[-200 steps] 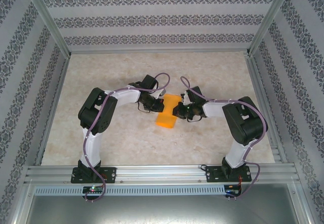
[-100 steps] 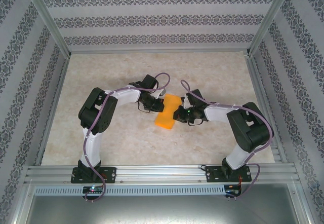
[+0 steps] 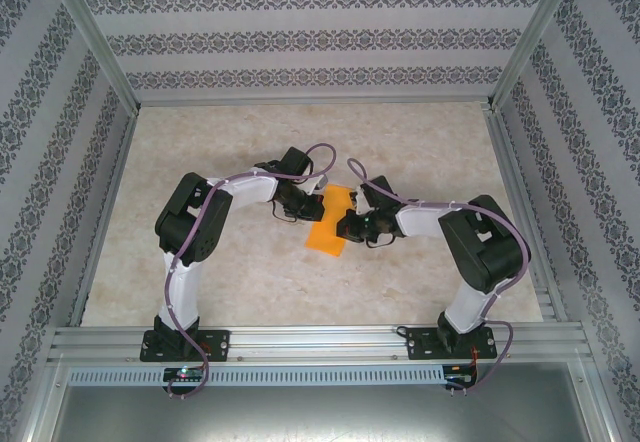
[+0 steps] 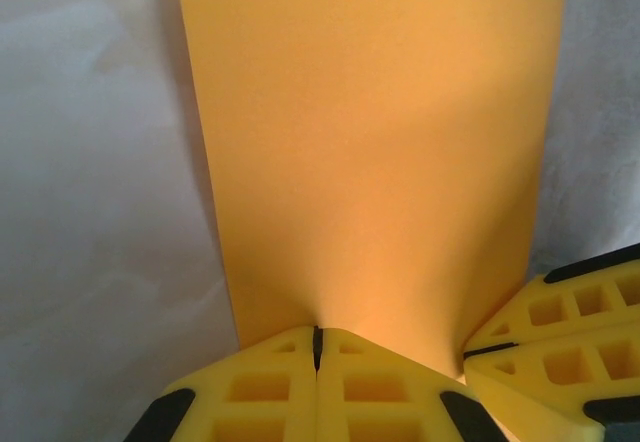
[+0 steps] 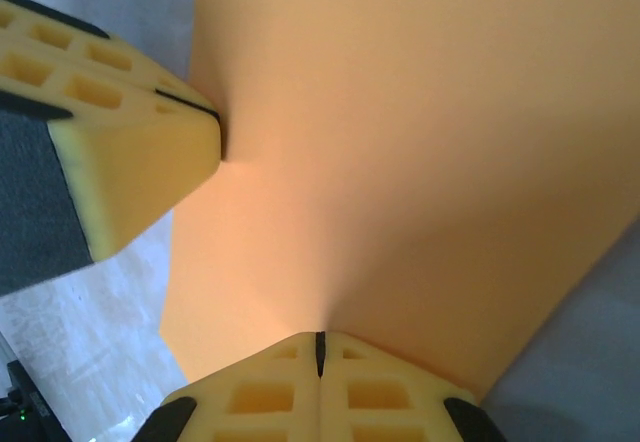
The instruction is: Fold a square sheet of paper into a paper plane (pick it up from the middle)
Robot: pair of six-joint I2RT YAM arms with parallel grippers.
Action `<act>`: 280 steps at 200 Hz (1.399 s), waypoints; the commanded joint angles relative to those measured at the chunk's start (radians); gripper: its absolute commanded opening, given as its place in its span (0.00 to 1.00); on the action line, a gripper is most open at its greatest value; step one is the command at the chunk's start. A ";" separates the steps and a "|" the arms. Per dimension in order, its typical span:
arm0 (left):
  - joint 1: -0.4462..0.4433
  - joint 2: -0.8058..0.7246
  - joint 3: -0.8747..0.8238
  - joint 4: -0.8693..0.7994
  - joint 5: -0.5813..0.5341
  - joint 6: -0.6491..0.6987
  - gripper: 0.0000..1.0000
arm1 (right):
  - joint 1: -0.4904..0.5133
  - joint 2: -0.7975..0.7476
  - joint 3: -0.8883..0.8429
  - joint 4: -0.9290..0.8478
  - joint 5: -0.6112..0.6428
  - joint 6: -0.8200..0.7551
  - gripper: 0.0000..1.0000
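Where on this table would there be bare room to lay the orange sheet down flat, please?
Bare: the far table up to the back wall, and the near strip along the front rail. Crowded: mid-table, where the left gripper and right gripper both pinch the square sheet of paper.

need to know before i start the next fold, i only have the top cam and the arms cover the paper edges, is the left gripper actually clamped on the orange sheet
Observer: Yes. In its wrist view the left gripper is shut on the edge of the orange sheet, pads pressed together.
Operator: and the right one
Observer: The right gripper is shut on an edge too; the paper puckers where it enters the jaws.
Operator: are the two grippers touching each other
Observer: No. In the right wrist view the left gripper's fingers pinch the sheet further along, with bare paper between the two grips.
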 commanded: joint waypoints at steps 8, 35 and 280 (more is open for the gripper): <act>0.007 0.117 -0.058 -0.137 -0.195 0.026 0.05 | 0.007 -0.046 -0.076 -0.112 0.015 -0.033 0.01; 0.007 0.122 -0.054 -0.140 -0.196 0.025 0.05 | 0.010 -0.085 -0.109 -0.152 0.034 -0.046 0.01; 0.015 0.138 -0.033 -0.152 -0.189 0.027 0.05 | 0.097 -0.124 -0.207 -0.021 0.015 0.062 0.01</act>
